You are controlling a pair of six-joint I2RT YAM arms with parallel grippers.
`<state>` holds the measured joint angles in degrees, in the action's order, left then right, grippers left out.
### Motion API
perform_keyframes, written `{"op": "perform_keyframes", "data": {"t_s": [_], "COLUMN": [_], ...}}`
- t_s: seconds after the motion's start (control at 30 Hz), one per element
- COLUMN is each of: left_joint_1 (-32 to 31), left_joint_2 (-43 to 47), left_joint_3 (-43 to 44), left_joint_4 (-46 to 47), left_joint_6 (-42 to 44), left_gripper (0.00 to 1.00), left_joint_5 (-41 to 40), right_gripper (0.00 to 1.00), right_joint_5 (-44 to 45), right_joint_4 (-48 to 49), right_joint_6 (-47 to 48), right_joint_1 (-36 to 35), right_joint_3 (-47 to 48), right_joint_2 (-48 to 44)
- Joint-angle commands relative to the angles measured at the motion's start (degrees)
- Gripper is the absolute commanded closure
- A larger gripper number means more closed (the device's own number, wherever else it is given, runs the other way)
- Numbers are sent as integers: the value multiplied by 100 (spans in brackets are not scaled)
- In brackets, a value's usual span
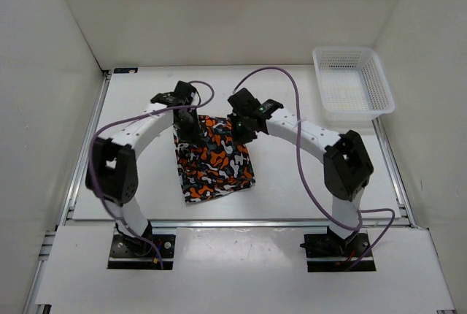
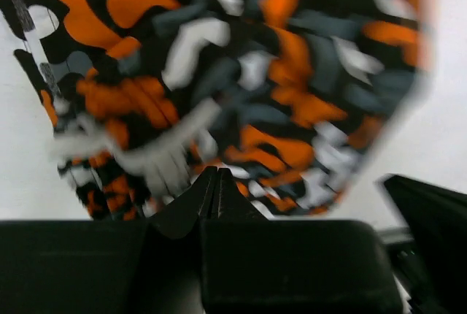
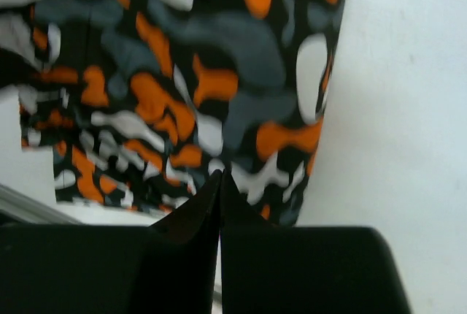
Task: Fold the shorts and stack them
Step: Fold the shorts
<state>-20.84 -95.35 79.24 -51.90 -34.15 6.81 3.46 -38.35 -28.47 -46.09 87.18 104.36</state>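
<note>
The shorts, printed with orange, white, grey and black blobs, lie folded into a rough rectangle at the table's middle. My left gripper is at their far left corner and my right gripper at their far right corner. In the left wrist view the left gripper has its jaws pressed together at the blurred fabric. In the right wrist view the right gripper is also shut, with its tips above the cloth near its edge.
A white plastic mesh basket stands at the far right of the table. White walls enclose the table on three sides. Purple cables loop over both arms.
</note>
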Motion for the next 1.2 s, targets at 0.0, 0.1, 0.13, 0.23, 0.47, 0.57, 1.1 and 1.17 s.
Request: {"op": "perform_keyframes", "data": {"t_s": [0.0, 0.1, 0.13, 0.23, 0.47, 0.57, 1.1, 1.17], "left_joint_1": [71, 221, 221, 274, 274, 335, 923, 985], "left_joint_2": [-317, -694, -817, -1169, -1311, -1100, 2805, 2994], "left_joint_3": [-198, -260, -260, -260, 240, 810, 1694, 1587], "left_joint_4": [267, 356, 356, 409, 409, -38, -1411, -1411], "left_joint_6": [-171, -101, -100, -39, 347, 611, 665, 664], "left_gripper": [90, 90, 90, 90, 90, 90, 22, 22], "left_joint_5": [-241, -520, -575, -575, -382, -382, -1583, -1656], "right_gripper": [100, 100, 100, 100, 100, 100, 0, 0], "right_joint_5": [-566, -943, -1092, -1252, -1304, -1304, 2083, 2088], "right_joint_4": [469, 749, 819, 873, 803, 698, -1295, -1385], "right_joint_6": [316, 254, 193, 193, 193, 193, 368, 429], "right_joint_1": [328, 556, 618, 802, 1013, 1084, 2304, 2437], "right_joint_3": [536, 748, 818, 1143, 1381, 1240, -480, -587], "right_joint_2": [531, 1121, 1418, 1998, 2257, 1528, -3154, -3428]}}
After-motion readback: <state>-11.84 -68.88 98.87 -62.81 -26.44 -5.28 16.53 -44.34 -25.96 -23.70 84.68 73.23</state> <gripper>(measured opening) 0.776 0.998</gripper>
